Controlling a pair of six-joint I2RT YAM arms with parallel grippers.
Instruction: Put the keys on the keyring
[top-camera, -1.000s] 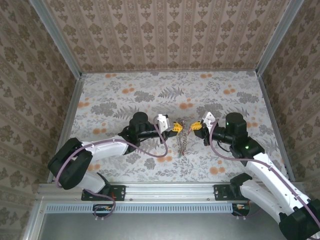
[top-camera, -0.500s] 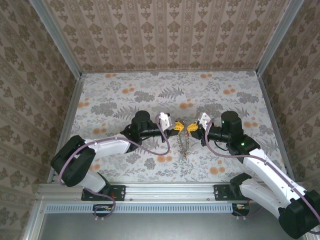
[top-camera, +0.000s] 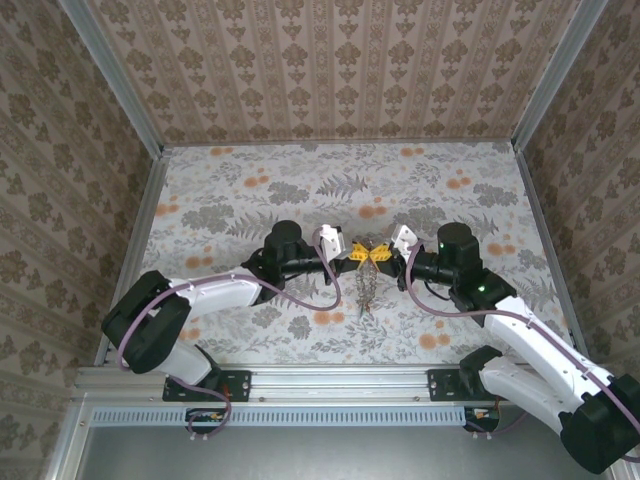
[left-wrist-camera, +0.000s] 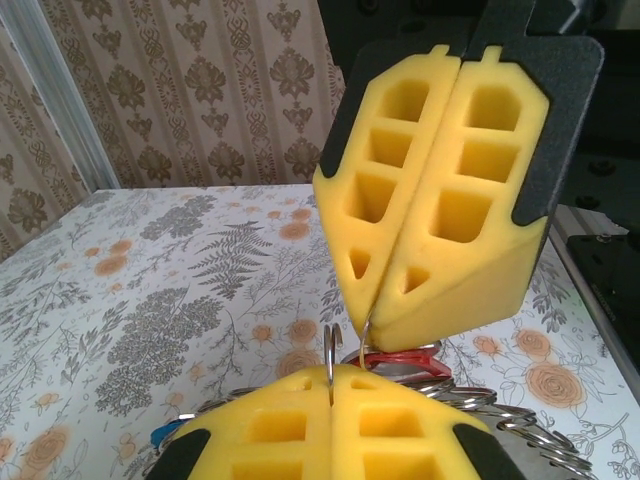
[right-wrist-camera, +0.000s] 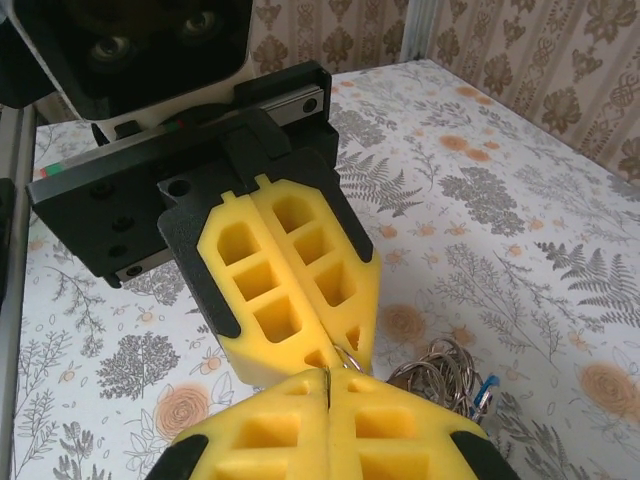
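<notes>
Nearest my left wrist camera, the left gripper (left-wrist-camera: 330, 395) is pressed fully closed. Its yellow pads pinch a thin wire loop (left-wrist-camera: 328, 352) that stands up out of the seam. The right gripper (left-wrist-camera: 372, 318) meets it tip to tip from above and is clamped just as tight, with a second wire (left-wrist-camera: 364, 342) curling out from between its pads. I cannot tell whether either wire belongs to the keyring or to a key's own small ring. Just beyond and below the tips the keys (left-wrist-camera: 410, 372) are bunched together, one with a red tag (left-wrist-camera: 392, 358) and another with a blue tag (left-wrist-camera: 160, 437) off to the left. The chain-like coils of the keyring (left-wrist-camera: 520, 425) sit beside them. From the overhead camera, that bunch dangles directly beneath the two meeting claws, down towards the floral table (top-camera: 250, 190). My read is that I'm mid-thread. The keys are gathered with the ring, but how many are actually on it is hidden, and the piece at the tips doesn't look slid home yet. Farthest off is the patterned back wall (top-camera: 340, 70).
</notes>
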